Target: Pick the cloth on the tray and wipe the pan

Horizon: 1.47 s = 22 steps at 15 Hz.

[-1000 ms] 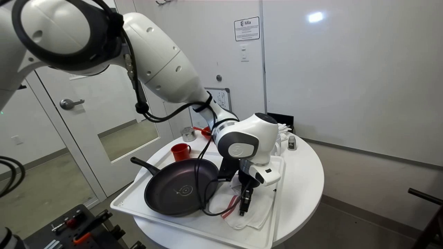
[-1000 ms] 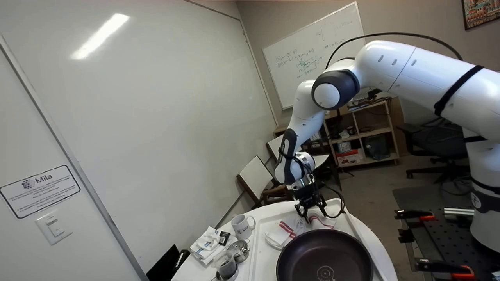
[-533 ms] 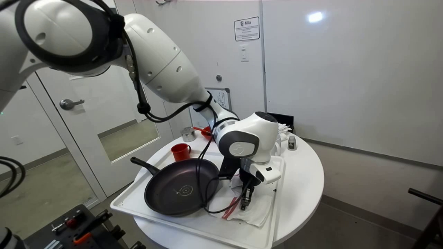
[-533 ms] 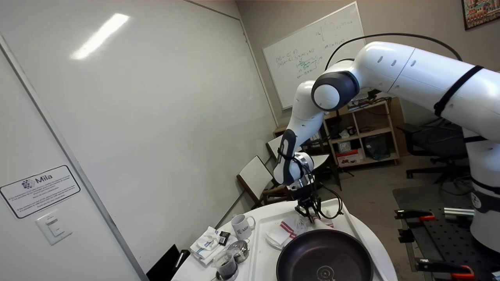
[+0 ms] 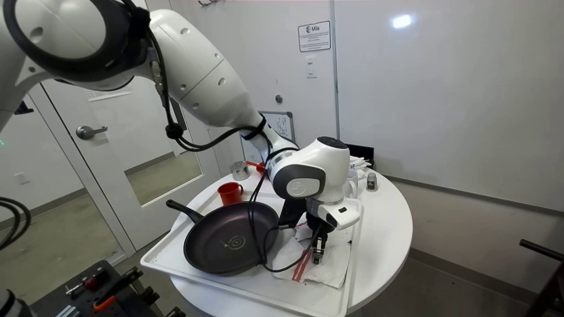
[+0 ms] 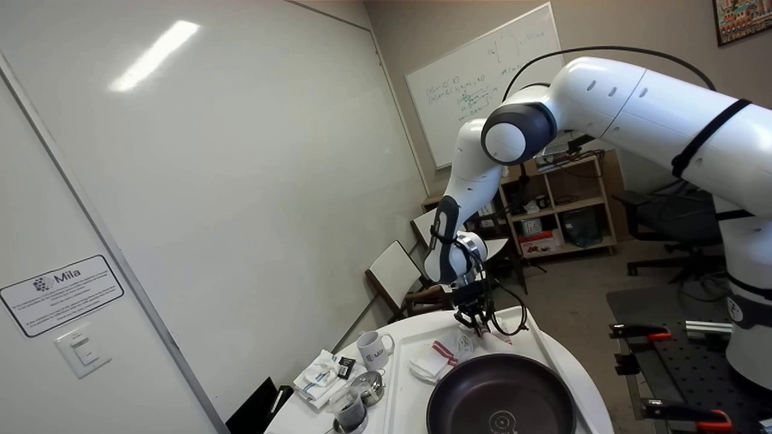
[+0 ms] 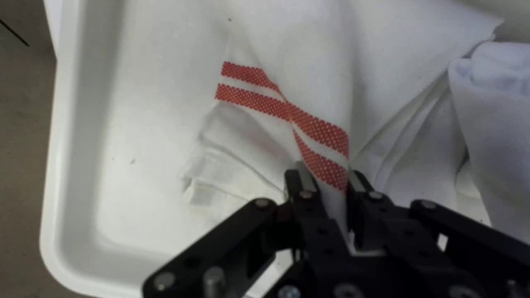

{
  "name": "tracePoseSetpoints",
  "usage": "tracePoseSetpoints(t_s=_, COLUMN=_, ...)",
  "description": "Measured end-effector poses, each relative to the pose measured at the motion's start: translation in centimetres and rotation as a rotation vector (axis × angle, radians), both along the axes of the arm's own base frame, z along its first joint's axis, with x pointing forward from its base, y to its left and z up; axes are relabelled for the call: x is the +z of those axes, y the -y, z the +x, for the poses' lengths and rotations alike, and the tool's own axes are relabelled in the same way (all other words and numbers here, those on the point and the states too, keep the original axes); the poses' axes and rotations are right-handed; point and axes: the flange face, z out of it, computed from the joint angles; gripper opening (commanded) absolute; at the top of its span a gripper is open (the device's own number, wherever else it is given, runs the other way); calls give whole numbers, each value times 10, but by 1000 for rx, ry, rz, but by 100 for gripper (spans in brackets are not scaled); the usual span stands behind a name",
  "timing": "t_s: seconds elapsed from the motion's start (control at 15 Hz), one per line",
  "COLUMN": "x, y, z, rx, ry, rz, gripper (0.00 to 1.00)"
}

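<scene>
My gripper point(image 7: 329, 182) is shut on the cloth point(image 7: 319, 134), white with red stripes, and a narrow raised fold of it stands pinched between the fingers. The rest of the cloth spreads over the tray point(image 5: 260, 288), as seen in an exterior view. Beside it, with its handle pointing away from the cloth, lies the black pan point(image 5: 220, 246). In an exterior view the gripper point(image 6: 479, 330) hangs low over the tray, just beyond the pan point(image 6: 500, 392). The fingertips are partly lost against the cloth there.
Another part of the cloth with red stripes point(image 6: 431, 364) lies on the tray close to the pan. A red mug point(image 5: 230, 193) stands behind the pan. Around the tray are a white mug point(image 6: 374, 349), a metal pot point(image 6: 369, 386) and a small shaker point(image 5: 371, 182). Cables hang along the arm.
The gripper has gone from open to shut, taking hold of the cloth. It has moved slightly, and the cloth's striped part has shifted and bunched up with it.
</scene>
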Motion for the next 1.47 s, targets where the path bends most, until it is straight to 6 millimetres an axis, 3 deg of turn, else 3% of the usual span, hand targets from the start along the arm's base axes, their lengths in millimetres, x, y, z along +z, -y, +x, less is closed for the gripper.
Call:
tracePoseSetpoints(t_s=0.27, x=39, y=-5, z=-19, rx=56, ry=60, rz=-89, gripper=11)
tracePoseSetpoints(t_s=0.53, x=83, y=-24, z=-39, rx=169, ry=85, rz=-169, gripper=10)
tracePoseSetpoints(t_s=0.8, x=113, y=-58, z=-44, rx=384, ry=71, rz=-240, gripper=10)
tracePoseSetpoints(t_s=1.47, x=164, y=-156, z=-34, rx=923, ry=126, rz=-415, gripper=10)
